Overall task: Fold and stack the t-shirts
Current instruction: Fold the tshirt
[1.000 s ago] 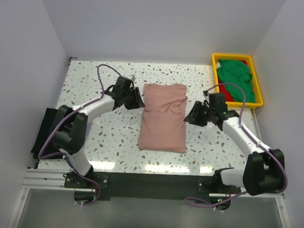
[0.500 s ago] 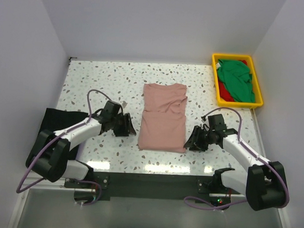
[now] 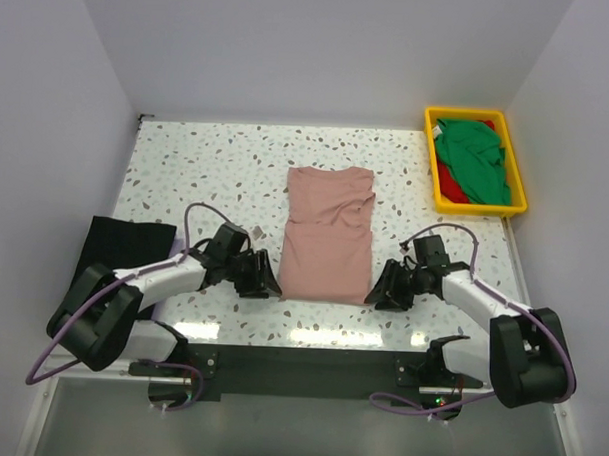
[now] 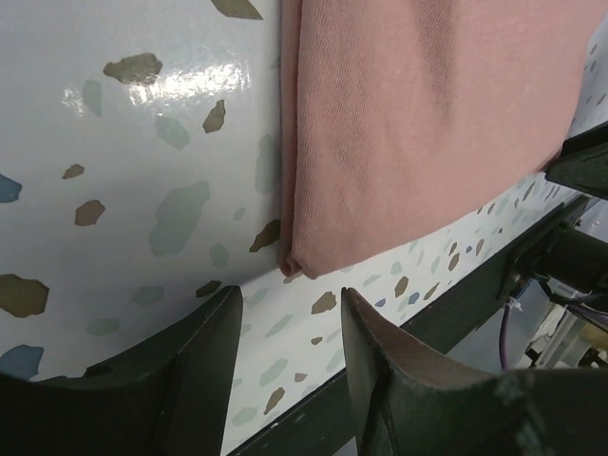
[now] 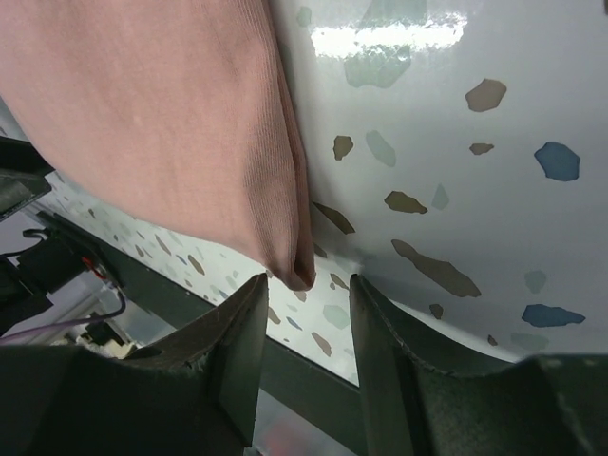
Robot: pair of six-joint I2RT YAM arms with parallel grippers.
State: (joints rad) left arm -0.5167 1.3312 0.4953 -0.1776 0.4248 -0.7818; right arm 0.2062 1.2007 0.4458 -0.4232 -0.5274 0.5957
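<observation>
Showing overhead only: green t-shirt [image 3: 475,154] in yellow tray [image 3: 479,208].

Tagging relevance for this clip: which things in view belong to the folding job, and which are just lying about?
Job: pink t-shirt, black t-shirt, green t-shirt, red t-shirt, left end effector, right end effector, both open.
Lying about: yellow tray, table.
</observation>
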